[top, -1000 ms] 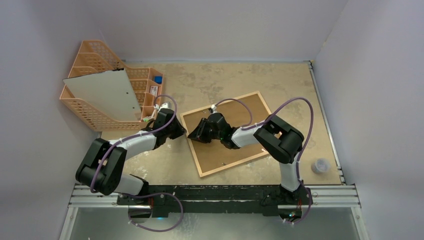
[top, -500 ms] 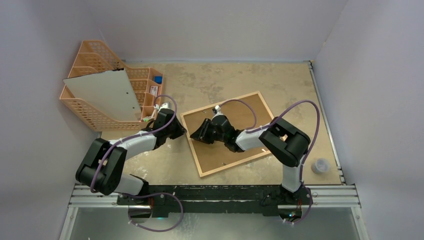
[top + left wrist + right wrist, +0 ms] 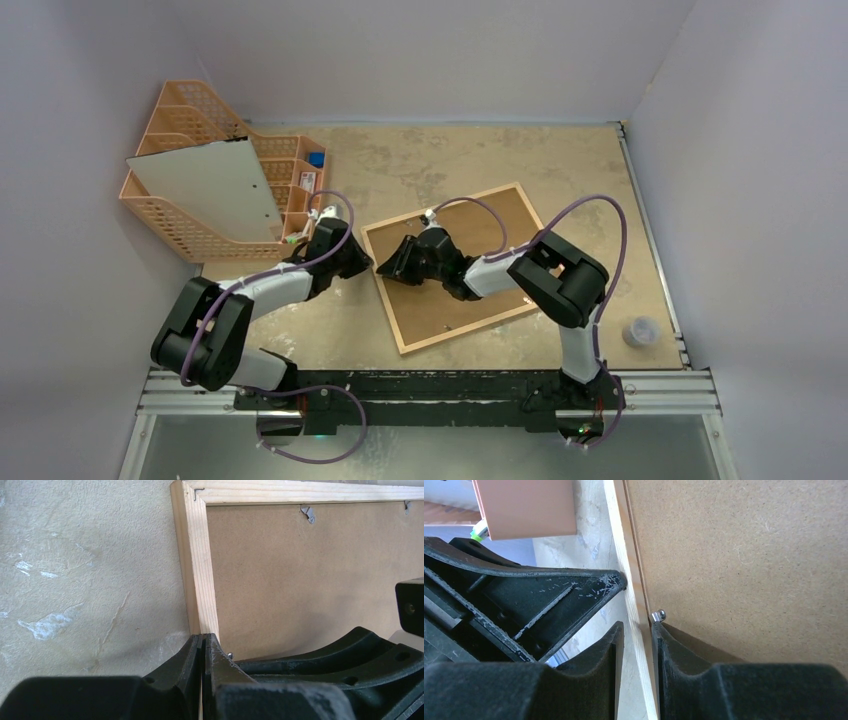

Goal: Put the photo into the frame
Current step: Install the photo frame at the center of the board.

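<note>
Top view: mottled tan counter (image 3: 420,170) w/ pale walls; frame (image 3: 505,205) lies face-down mid-counter, brown backing up; orange organizer (image 3: 180,235) rear left. Left wrist: left end effector (image 3: 202,642) nearly closed, tips pinching frame's wood edge. Right wrist: right end effector (image 3: 636,630) narrowly open, straddling the frame edge beside a metal tab (image 3: 658,615).

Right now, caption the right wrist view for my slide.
Right tool straddles the frame edge beside a metal tab.
</note>
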Tool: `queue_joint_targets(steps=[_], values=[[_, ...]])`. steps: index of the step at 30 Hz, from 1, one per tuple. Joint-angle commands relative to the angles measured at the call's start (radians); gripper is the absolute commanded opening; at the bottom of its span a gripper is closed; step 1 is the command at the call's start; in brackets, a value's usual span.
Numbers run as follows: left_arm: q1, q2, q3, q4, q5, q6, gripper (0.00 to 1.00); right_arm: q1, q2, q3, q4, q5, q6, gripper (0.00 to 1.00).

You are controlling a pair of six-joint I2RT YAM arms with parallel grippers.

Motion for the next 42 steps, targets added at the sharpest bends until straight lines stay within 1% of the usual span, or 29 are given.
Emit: queue_joint_targets(steps=[1,6,11,16,19,22,26,28,29,31,33,35,36,37,42], values=[[-0.009,0.023,-0.043,-0.008,0.059,0.007,0.0,0.006,0.045,0.037,0.003,0.035,-0.023,0.3],[-0.009,0.02,-0.039,-0.005,0.06,0.003,0.0,0.006,0.041,0.027,0.021,0.03,-0.031,0.3],[-0.009,0.002,-0.048,0.009,0.051,-0.011,0.0,0.006,0.027,0.013,0.087,0.012,-0.046,0.31],[-0.009,-0.007,-0.046,0.004,0.048,-0.011,0.0,0.003,-0.013,-0.035,0.137,-0.034,-0.045,0.32],[-0.009,-0.035,-0.016,-0.025,0.019,0.006,0.0,-0.004,-0.113,-0.071,0.106,-0.035,-0.063,0.34],[-0.008,-0.064,0.047,-0.085,-0.026,0.052,0.0,-0.022,-0.224,-0.115,0.07,-0.017,-0.123,0.34],[-0.009,-0.095,0.136,-0.182,-0.071,0.118,0.0,-0.1,-0.347,-0.199,-0.001,-0.013,-0.158,0.35],[-0.009,-0.101,0.175,-0.204,-0.087,0.154,0.04,-0.153,-0.414,-0.238,-0.075,-0.009,-0.16,0.35],[-0.009,-0.1,0.194,-0.207,-0.093,0.17,0.08,-0.18,-0.45,-0.251,-0.126,-0.002,-0.16,0.35],[-0.009,-0.085,0.235,-0.202,-0.097,0.202,0.2,-0.217,-0.533,-0.268,-0.244,0.042,-0.174,0.37],[-0.009,-0.048,0.29,-0.196,-0.089,0.242,0.32,-0.231,-0.623,-0.267,-0.369,0.107,-0.202,0.44],[-0.009,0.016,0.347,-0.18,-0.067,0.292,0.39,-0.234,-0.702,-0.259,-0.494,0.18,-0.221,0.57],[-0.009,0.048,0.386,-0.168,-0.05,0.323,0.43,-0.235,-0.747,-0.255,-0.577,0.208,-0.229,0.6],[-0.009,0.081,0.411,-0.151,-0.02,0.352,0.48,-0.237,-0.78,-0.254,-0.632,0.232,-0.231,0.63],[-0.009,0.283,0.586,-0.125,0.039,0.495,0.61,-0.247,-0.903,-0.3,-0.853,0.264,-0.186,0.7]])
